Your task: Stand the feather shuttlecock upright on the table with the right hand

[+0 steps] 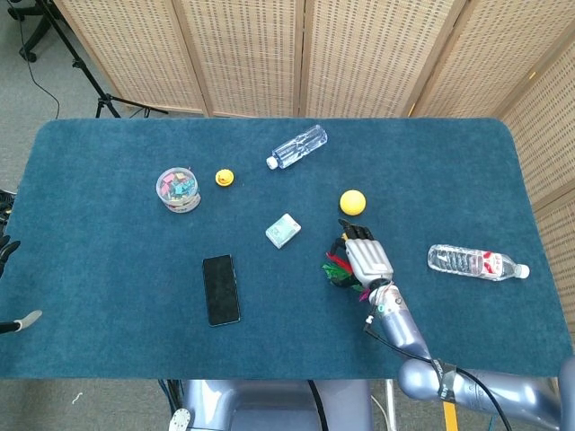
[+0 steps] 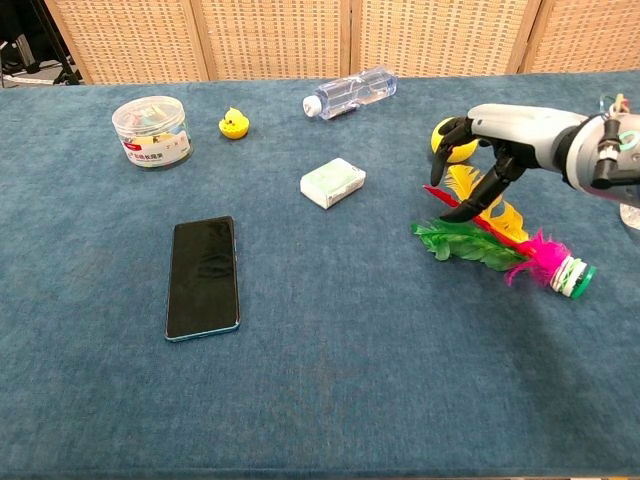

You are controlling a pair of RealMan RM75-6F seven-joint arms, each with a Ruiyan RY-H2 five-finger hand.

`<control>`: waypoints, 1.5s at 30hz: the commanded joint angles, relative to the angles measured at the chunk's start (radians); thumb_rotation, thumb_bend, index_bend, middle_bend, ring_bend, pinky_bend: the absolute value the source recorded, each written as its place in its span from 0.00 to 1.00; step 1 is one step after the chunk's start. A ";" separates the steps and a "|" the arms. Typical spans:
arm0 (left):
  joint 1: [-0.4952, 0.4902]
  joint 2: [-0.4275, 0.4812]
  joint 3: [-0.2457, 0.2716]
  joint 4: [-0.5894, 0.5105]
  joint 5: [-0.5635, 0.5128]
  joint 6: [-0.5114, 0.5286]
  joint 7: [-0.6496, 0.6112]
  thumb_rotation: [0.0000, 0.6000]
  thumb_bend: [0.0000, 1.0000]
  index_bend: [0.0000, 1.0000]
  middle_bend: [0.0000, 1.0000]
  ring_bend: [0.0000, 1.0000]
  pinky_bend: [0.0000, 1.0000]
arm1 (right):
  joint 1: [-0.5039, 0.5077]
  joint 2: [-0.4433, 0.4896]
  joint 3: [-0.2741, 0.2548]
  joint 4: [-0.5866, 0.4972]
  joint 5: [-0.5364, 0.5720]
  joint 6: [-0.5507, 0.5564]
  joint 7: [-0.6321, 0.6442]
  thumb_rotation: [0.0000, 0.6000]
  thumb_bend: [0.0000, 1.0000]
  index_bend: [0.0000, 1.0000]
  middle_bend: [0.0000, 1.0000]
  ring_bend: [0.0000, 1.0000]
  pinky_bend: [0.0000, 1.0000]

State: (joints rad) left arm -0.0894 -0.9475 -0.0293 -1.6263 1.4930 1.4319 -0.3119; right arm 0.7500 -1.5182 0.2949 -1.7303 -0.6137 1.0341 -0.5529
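The feather shuttlecock lies flat on the blue table, with yellow, red and green feathers pointing left and a pink tuft and white-green base at the right. In the head view its red and green feathers and bits of the yellow feather and pink tuft peek out beside the hand. My right hand hovers over the feathers, fingers curled downward and apart, holding nothing. Its fingertips are close to the yellow and red feathers; contact cannot be told. The left hand just peeks in at the left edge of the head view.
A yellow ball sits just behind the hand. A white eraser, a black phone, a clip jar, a small yellow duck and a clear bottle lie further left. Another bottle lies at the right.
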 commanded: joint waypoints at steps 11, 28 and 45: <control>0.003 0.002 0.001 0.000 0.002 0.005 -0.007 1.00 0.00 0.00 0.00 0.00 0.00 | 0.024 -0.018 -0.022 0.057 0.033 -0.010 0.035 1.00 0.35 0.51 0.00 0.00 0.00; 0.003 0.006 -0.001 0.004 0.001 0.006 -0.025 1.00 0.00 0.00 0.00 0.00 0.00 | 0.027 -0.061 -0.045 0.132 0.004 -0.013 0.098 1.00 0.49 0.60 0.00 0.00 0.00; 0.004 0.004 0.002 0.000 0.007 0.008 -0.015 1.00 0.00 0.00 0.00 0.00 0.00 | -0.056 -0.033 -0.014 0.100 -0.303 0.028 0.388 1.00 0.56 0.67 0.00 0.00 0.00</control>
State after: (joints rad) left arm -0.0859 -0.9437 -0.0273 -1.6266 1.4997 1.4398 -0.3268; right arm 0.7250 -1.5592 0.2651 -1.6223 -0.8197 1.0410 -0.2579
